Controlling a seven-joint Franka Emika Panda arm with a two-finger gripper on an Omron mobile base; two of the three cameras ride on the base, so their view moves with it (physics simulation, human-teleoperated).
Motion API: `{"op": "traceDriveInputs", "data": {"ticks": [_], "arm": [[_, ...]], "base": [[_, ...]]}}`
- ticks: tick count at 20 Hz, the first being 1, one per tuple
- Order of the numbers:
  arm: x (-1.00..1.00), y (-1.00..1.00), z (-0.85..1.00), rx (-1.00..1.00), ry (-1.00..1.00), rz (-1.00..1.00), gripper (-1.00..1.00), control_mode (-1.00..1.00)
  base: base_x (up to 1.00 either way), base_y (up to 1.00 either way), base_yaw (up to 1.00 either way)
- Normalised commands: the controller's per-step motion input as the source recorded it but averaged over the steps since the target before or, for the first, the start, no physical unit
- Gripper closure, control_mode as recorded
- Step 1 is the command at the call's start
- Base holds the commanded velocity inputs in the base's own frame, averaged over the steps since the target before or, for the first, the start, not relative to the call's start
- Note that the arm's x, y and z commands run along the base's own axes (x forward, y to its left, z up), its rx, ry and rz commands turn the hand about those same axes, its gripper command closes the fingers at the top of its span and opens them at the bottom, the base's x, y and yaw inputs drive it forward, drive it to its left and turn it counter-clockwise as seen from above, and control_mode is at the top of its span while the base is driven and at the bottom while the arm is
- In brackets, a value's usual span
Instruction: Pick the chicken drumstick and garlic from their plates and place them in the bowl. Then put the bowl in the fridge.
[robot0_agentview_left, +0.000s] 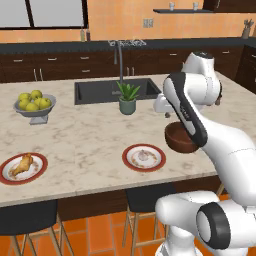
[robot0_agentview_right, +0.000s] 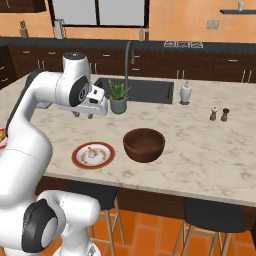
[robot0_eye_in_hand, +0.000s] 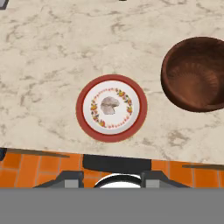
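The pincer (robot0_agentview_right: 84, 115) was seen raised well above the marble counter (robot0_agentview_right: 200, 145), hanging over the region between the potted plant (robot0_agentview_right: 118, 97) and the nearer plate (robot0_agentview_right: 93, 155). Nothing was gripped between its fingers; they stood wide apart.

The garlic (robot0_eye_in_hand: 109, 105) was found lying at the middle of that plate, near the front edge of the counter and directly under the hand camera. The bowl (robot0_eye_in_hand: 196, 73) was set just beside this plate, to its right in the right base view, upright and empty, apart from the plate's rim. In the left base view the bowl (robot0_agentview_left: 177, 140) was partly covered by the arm.

The chicken drumstick (robot0_agentview_left: 23, 165) was seen resting on the second plate (robot0_agentview_left: 23, 168), well apart from the first, at the far left of the counter's front edge. A grey footed bowl of yellow-green fruit (robot0_agentview_left: 34, 103) stood behind it, toward the sink (robot0_agentview_left: 105, 91). A white bottle (robot0_agentview_right: 185, 92) was placed beside the sink's right end, and two small shakers (robot0_agentview_right: 219, 114) were stood further right. Dark stools (robot0_agentview_right: 212, 216) were tucked under the counter's front edge above the orange tiled floor (robot0_agentview_right: 150, 235).
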Motion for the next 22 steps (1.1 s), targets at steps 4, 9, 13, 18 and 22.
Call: {"op": "traceDriveInputs", "data": {"ticks": [4,9,13,18,22], "arm": [[-0.29,0.01,-0.21,-0.01,-0.02,0.00,-1.00,-1.00],[-0.14,0.39,-0.88,-0.14,-0.13,-0.05,-1.00,-1.00],[0.33,0.24,-0.72,-0.01,-0.01,0.00,-1.00,-1.00],[0.75,0.07,-0.84,0.00,0.00,0.00,-1.00,-1.00],[0.96,0.09,-0.78,-0.06,-0.02,0.00,-1.00,-1.00]], "base": [[0.00,0.00,0.00],[0.00,0.00,0.00],[0.00,0.00,0.00],[0.00,0.00,0.00],[0.00,0.00,0.00]]}}
